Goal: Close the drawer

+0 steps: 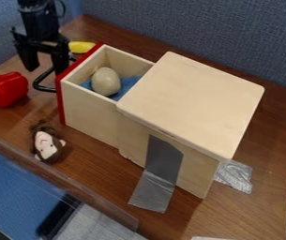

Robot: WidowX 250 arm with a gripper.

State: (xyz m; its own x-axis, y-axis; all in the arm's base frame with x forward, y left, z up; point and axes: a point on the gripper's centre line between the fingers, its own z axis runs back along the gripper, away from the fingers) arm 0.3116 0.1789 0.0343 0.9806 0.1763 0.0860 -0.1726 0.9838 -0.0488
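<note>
Nearest to you, at the bottom of the camera view, lies a pale grey flat surface (101, 227), beside a bright blue flat surface (13, 187) at lower left. A transparent panel (63, 185) borders the brown wood-grain table (92, 161).

Locate the pale wooden drawer (88, 112) left of centre. It stands open, extending toward the upper left from the light wooden cabinet (192, 101). Note its construction: plain, straight-grained-looking light walls, an open top, a red front panel (60, 101) and a black curved handle (38, 82) on the outer face. Inside, you see blue lining material (126, 86) and a beige egg-shaped object (105, 81) resting on it. The cabinet has a flat top with rounded corners; grey tape (161, 176) runs from its side down onto the table.

Your black two-finger gripper (44, 68) hangs at upper left, just outside the red front and near the handle. Its fingers are spread, with nothing pinched between them.

Around the drawer, identify a glossy red toy pepper (7, 89) with a green stem at far left, a yellow rounded object (81, 47) behind the front panel, and a brown-haired toy head (47, 144) below the drawer.
</note>
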